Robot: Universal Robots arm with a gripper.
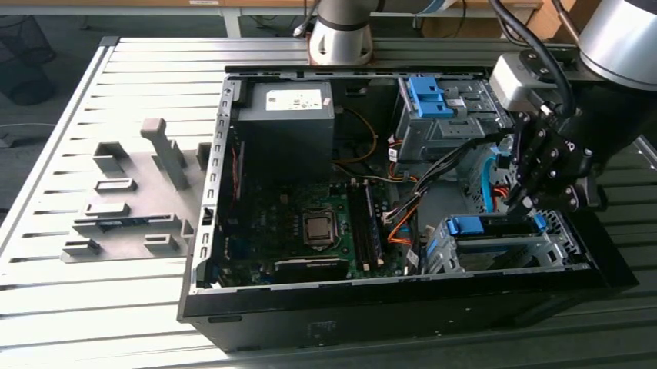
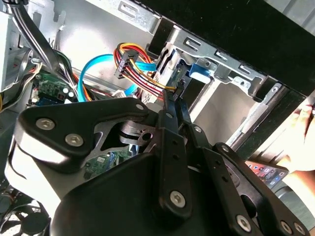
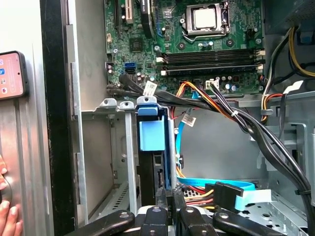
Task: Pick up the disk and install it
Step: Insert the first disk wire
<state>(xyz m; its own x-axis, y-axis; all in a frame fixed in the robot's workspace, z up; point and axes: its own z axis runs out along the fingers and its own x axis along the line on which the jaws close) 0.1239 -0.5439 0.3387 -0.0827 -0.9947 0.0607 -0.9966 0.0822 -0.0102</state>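
We see gripper point(image 3: 166, 199) fingers closed together, tips pressed against rear edge of disk point(image 3: 156, 169), which stands on edge in grey drive bay point(image 3: 106, 147), blue carrier frame point(image 3: 151, 133) showing. We judge: push straight along bay rails, clear of SATA cable point(image 3: 216, 186).

Disk point(image 3: 151, 147) in bay point(image 3: 106, 147) — gripper point(image 3: 167, 199) touching.

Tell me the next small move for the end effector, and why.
Probably a slight push deeper: the disk stands in the bay, the shut end effector at its outer edge, and I cannot tell whether it has seated.
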